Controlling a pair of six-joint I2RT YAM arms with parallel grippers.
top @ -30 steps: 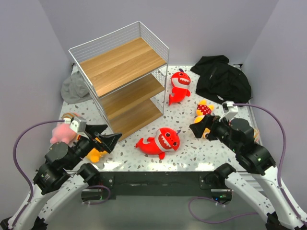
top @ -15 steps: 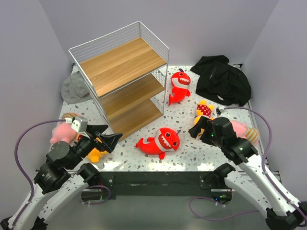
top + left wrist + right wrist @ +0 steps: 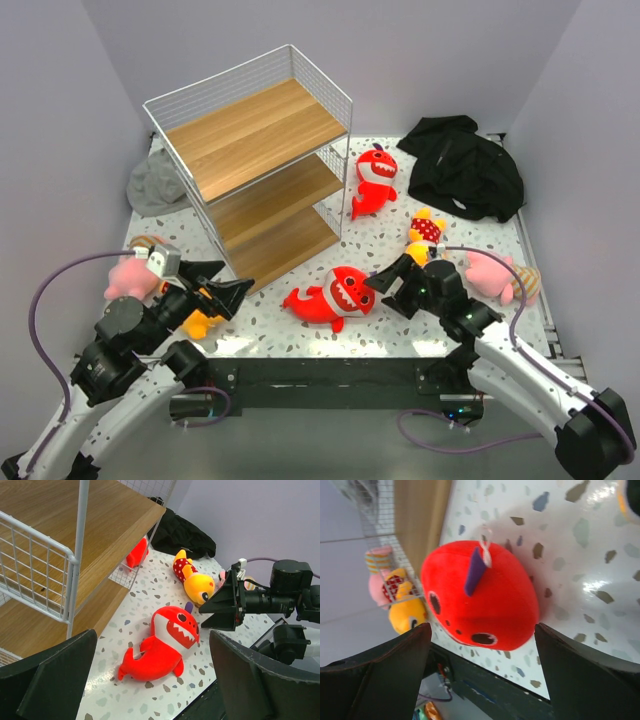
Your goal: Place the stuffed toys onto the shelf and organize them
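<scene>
Just beyond the right jaws, red shark (image 3: pixel 480 595).

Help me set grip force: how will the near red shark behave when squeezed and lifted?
The shark looks plush and rounded, so it will probably squash under a grip rather than slip. As stuffed fabric it is likely light for its size. Its tail and fins may droop when lifted; lying flat, it seems unlikely to roll.
</scene>
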